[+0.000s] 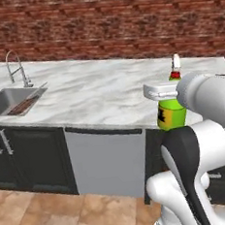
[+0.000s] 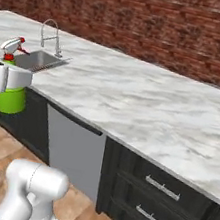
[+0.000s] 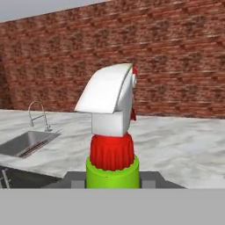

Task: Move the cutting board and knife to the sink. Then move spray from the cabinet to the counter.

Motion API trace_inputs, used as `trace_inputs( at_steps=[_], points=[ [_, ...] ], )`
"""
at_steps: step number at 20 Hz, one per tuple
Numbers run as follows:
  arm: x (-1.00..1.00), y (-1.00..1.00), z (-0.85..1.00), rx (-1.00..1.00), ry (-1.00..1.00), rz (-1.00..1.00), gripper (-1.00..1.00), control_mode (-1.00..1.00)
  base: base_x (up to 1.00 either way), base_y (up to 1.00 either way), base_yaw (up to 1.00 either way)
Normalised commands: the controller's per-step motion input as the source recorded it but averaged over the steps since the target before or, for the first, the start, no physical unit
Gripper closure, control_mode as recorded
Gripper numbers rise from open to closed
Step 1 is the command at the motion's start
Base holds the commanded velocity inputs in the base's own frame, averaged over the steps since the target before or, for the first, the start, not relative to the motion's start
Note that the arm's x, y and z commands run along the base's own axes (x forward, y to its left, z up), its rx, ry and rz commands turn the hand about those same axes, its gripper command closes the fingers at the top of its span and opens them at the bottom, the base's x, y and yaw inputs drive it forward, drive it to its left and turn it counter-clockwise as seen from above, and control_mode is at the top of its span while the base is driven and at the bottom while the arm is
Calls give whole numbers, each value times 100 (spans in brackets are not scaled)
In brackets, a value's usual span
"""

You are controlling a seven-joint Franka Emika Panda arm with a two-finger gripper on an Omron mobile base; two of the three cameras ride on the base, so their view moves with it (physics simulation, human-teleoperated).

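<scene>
Tool (image 1: 167, 93) grips spray (image 1: 171, 113) (seemingly airborne) beside counter (image 1: 98, 94) edge.

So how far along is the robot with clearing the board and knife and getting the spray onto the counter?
The cutting board already lies in the sink, with what looks like the knife resting across the basin's rim. The gripper is shut on the spray, holding it upright off the front edge of the counter. What's left: set the bottle down on the marble and let go.
</scene>
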Motion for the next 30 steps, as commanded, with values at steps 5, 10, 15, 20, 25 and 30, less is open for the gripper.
trace_inputs(
  at_steps=[5, 10, 15, 20, 25, 30],
  points=[
    [0, 0, 0, 0, 0, 0, 100, 100, 79, 91, -77],
    [0, 0, 0, 0, 0, 0, 100, 100, 81, 100, -65],
    [0, 0, 0, 0, 0, 0, 100, 100, 64, 91, -39],
    [0, 0, -2, 0, 0, 3, 100, -100, 6, 4, -2],
    [0, -21, -34, 1, 10, 36, 100, -100, 0, 0, 0],
    [10, -33, -41, 2, 18, 44, 100, -100, 0, 0, 0]
  ],
)
